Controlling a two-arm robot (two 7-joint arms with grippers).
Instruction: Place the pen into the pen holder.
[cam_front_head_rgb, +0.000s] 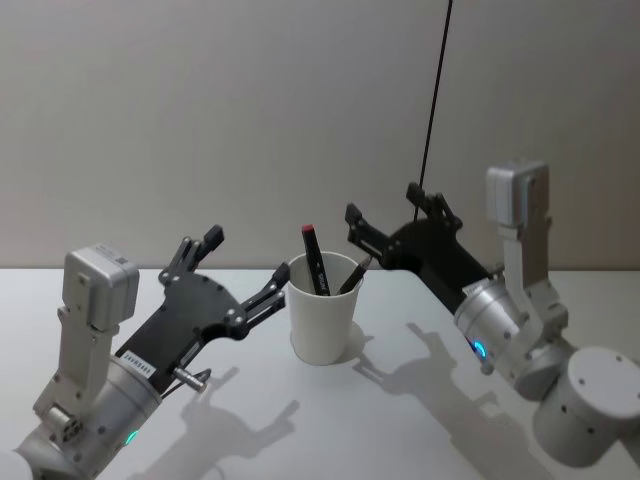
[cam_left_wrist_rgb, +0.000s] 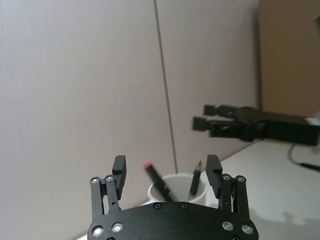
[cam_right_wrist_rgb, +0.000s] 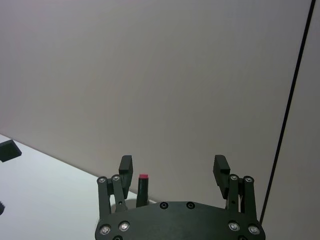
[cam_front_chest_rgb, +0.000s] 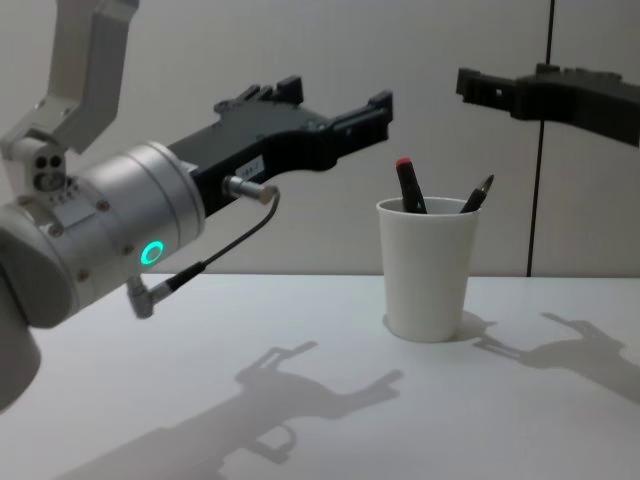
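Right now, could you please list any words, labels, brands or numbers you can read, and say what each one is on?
No text here can be read.
Left gripper: a small white label on its black body, print too small to read.
Black pen in the pen holder: faint marking on the barrel, illegible.

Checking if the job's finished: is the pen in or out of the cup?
In: the red-capped pen stands inside the pen holder, leaning on its rim.

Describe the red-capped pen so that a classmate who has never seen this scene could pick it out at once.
Start at the white table and find the white paper cup standing between the two open claws. Two pens lean inside it. Yours is the black one with the red cap, on the side nearer the left claw; its neighbour is dark all over and ends in a narrow tip.
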